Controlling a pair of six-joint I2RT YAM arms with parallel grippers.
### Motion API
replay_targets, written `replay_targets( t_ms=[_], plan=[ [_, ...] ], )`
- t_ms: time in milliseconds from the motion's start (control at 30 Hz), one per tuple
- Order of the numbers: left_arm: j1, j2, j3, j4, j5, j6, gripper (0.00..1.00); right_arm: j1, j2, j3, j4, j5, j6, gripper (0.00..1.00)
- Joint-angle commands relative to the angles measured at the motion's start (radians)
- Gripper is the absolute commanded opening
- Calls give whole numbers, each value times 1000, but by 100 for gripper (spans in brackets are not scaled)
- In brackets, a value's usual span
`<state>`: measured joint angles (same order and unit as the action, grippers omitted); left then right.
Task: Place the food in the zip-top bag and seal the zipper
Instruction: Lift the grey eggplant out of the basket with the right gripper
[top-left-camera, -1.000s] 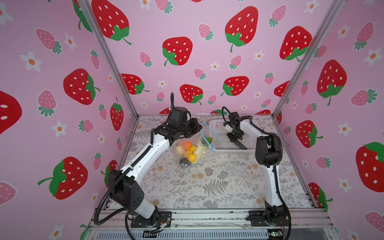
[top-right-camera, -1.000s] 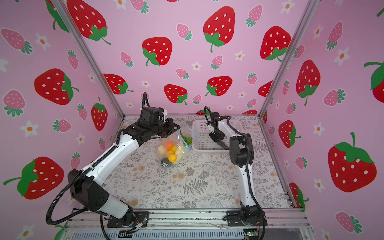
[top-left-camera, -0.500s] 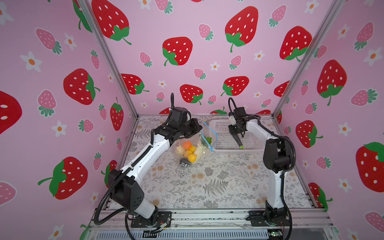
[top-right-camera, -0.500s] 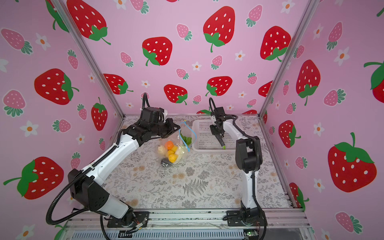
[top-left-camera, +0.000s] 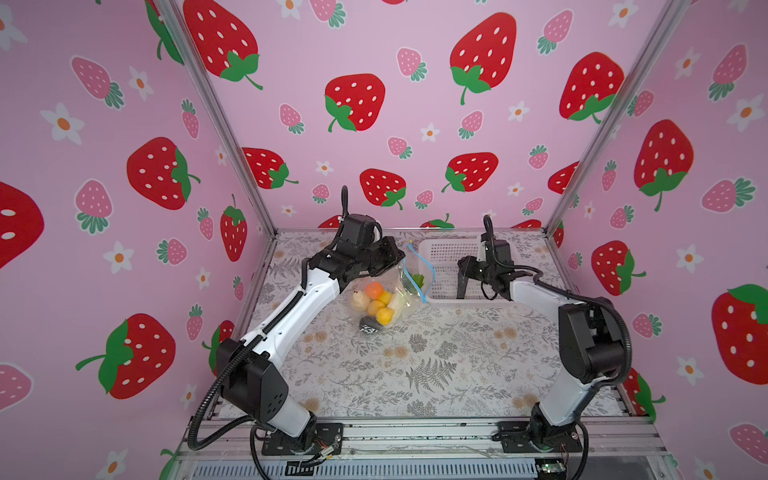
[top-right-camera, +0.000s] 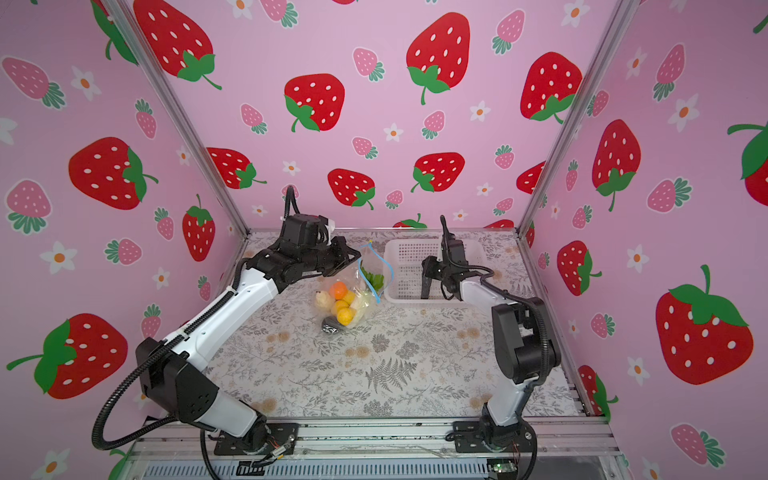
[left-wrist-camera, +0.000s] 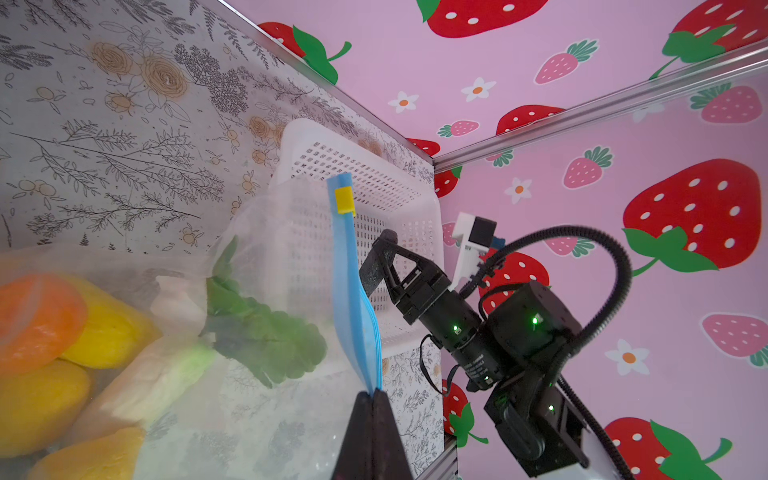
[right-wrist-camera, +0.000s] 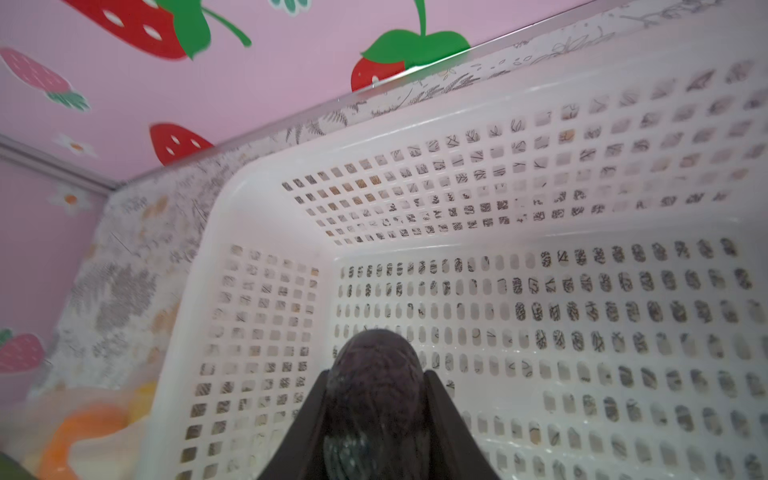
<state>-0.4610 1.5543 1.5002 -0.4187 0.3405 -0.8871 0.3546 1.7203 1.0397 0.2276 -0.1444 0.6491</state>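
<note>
My left gripper (left-wrist-camera: 371, 394) is pinched on the zipper (left-wrist-camera: 351, 286), holding up the mouth of the zip-top bag (top-left-camera: 401, 286), which sits at nine o'clock from the white basket (top-left-camera: 444, 249). My right gripper (right-wrist-camera: 376, 376) clamps a dark food piece (right-wrist-camera: 374, 407) over the basket. I should carry it toward nine o'clock, aim between the widely parted blue lips, and release only once it is inside.

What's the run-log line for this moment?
left jaws: shut on zipper | right jaws: gripping dark food piece over basket | bag: mouth open, other food inside | seal: not done
</note>
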Motion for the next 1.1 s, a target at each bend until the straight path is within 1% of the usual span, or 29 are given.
replay_targets(
  t_ms=[0,133,167,233,300,333,500,700,1067],
  plan=[
    [-2,-22,-1,21,-7,-4,0,-5,-48,-62,318,23,249,30],
    [-2,-23,-4,25,-7,-4,0,-3,-90,-102,363,101,340,30],
    [-2,-23,-5,25,-6,-5,0,0,-112,-128,370,151,385,29],
    [-1,-24,-8,28,-6,-6,0,8,-152,-165,359,262,466,22],
    [-2,-25,-10,30,-8,-7,0,13,-181,-179,317,343,530,22],
    [-2,-25,-11,31,-9,-7,0,14,-189,-181,313,358,542,22],
    [-5,-24,-18,38,-11,-12,0,29,-235,-187,318,398,597,23],
    [-6,-25,-18,41,-16,-15,0,64,-279,-168,325,466,619,23],
    [-8,-27,-12,39,-29,-8,0,134,-317,-102,356,461,616,25]
  ],
)
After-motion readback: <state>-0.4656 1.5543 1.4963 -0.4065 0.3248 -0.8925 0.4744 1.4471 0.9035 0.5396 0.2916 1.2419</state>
